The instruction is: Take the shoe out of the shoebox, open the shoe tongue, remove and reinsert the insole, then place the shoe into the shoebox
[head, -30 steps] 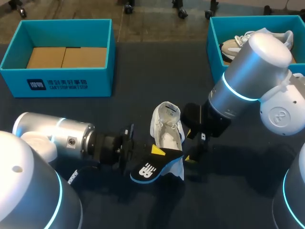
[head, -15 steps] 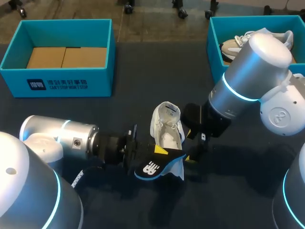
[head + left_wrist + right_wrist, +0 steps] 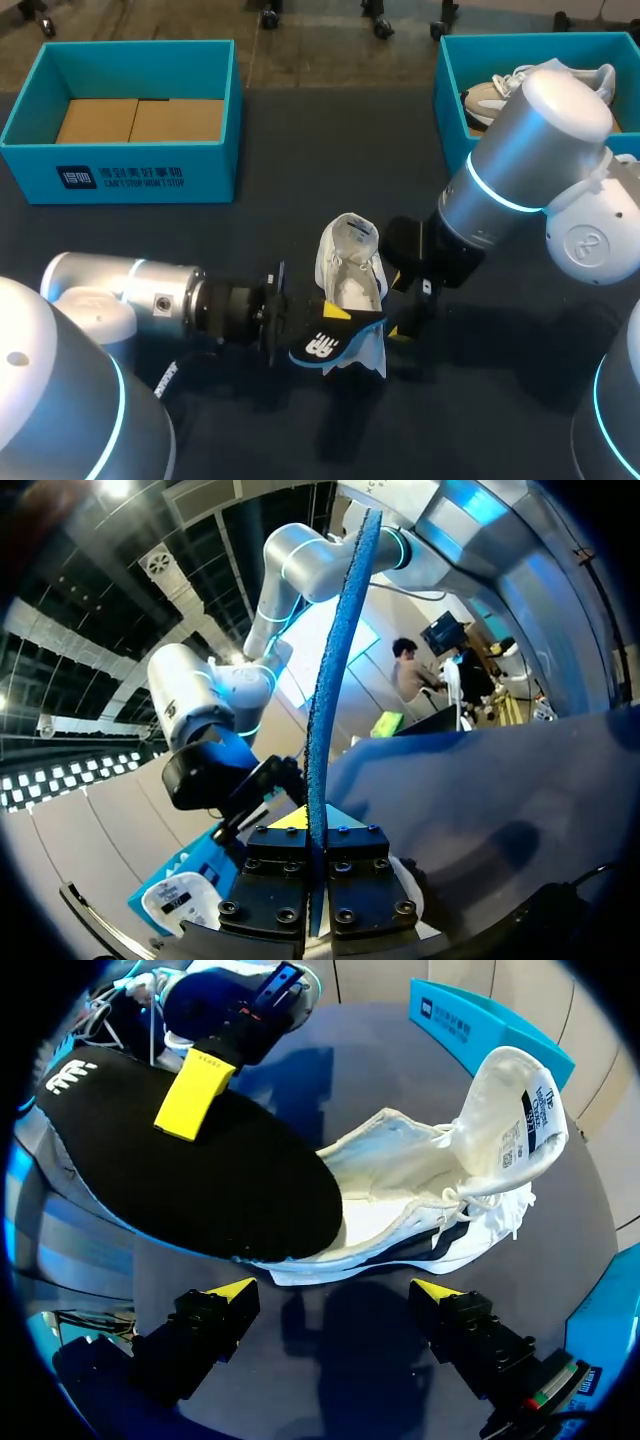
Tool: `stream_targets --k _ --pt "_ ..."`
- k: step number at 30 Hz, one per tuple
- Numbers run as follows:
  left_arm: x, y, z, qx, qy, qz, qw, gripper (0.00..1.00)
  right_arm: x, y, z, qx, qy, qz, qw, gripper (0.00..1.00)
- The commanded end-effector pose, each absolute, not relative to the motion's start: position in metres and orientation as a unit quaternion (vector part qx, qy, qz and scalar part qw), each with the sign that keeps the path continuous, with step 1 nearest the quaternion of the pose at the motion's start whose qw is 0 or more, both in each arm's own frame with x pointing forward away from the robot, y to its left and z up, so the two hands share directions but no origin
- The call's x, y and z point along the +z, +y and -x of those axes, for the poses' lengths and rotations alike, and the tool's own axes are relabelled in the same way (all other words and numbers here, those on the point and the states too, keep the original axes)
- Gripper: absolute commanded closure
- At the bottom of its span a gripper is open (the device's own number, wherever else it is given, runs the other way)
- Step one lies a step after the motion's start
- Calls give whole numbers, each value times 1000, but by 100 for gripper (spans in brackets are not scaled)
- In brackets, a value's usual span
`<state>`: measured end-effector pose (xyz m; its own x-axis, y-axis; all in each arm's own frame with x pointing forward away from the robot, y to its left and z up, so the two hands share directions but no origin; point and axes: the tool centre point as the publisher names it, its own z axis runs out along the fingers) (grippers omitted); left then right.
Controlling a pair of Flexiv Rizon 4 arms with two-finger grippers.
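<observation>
In the centre of the head view, the left hand pinches the insole edge-on over the shoe lying on the bench, likely for reinsertion. The right hand hovers open beside it.

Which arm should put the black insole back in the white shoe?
Left: the left end effector holds the black foam insole by the white sneaker; the right end effector is open, empty.

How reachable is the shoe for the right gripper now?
Probably yes: the right gripper hangs open beside the shoe, nothing between them; the insole in the left gripper covers only one end.
</observation>
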<state>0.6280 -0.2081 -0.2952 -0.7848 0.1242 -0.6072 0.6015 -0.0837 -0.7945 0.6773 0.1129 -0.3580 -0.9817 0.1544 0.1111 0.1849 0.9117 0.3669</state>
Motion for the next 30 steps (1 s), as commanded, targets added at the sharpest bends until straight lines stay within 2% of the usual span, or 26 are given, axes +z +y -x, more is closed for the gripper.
stream_targets --k 1,30 --pt "-301 -215 -630 -678 658 -273 181 100 -359 113 -677 -192 -977 86 40 0" --pt "-346 -224 -666 -600 740 -194 235 100 -359 113 -677 -192 -977 86 40 0"
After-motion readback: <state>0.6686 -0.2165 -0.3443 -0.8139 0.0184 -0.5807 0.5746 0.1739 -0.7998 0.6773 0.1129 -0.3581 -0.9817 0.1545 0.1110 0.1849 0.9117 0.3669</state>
